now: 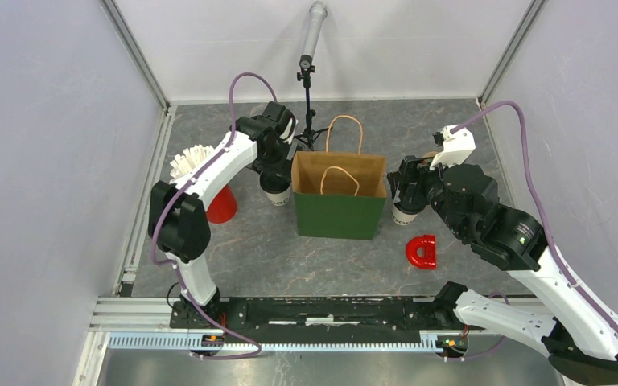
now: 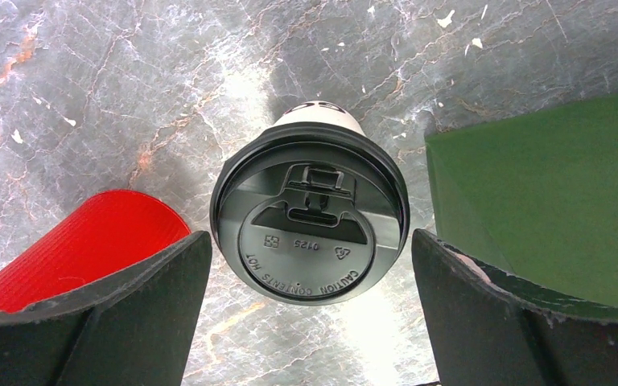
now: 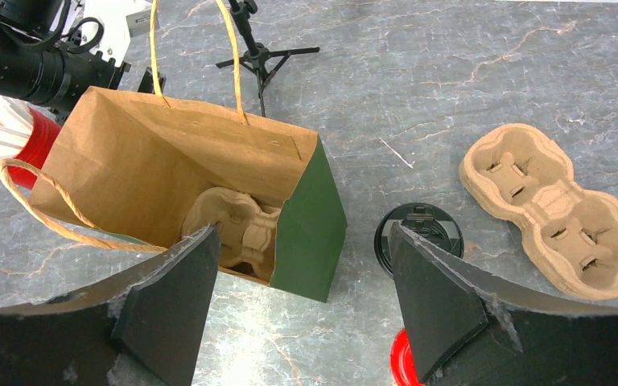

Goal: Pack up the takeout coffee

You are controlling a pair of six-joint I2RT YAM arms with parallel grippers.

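1. Takeout coffee (image 2: 310, 217): a cream paper cup with a round black lid. It stands upright on the grey marbled table (image 2: 88, 80), just beside the left face of the green paper bag (image 1: 339, 213) and outside it.
2. Left gripper (image 2: 310, 245): jaws spread wide, directly above the cup. One finger (image 2: 129, 314) stands on each side of the lid, with a gap showing on both sides. Nothing is gripped.
3. Red cup (image 2: 72, 249): on the table on the other side of the coffee from the bag. It holds white sticks (image 1: 189, 161).
4. Second lidded cup (image 3: 418, 233): upright on the table to the right of the bag, apart from it.
5. Right gripper (image 3: 304, 241): jaws apart and holding nothing, raised over the bag's right edge and the second lidded cup.
6. The bag stands upright with its top open. A brown cardboard carrier (image 3: 233, 229) sits inside it.
7. Another carrier (image 3: 547, 213) lies flat on the table beyond the second lidded cup.
8. Red U-shaped piece (image 1: 421, 252): on the table, near the second lidded cup on its near side.
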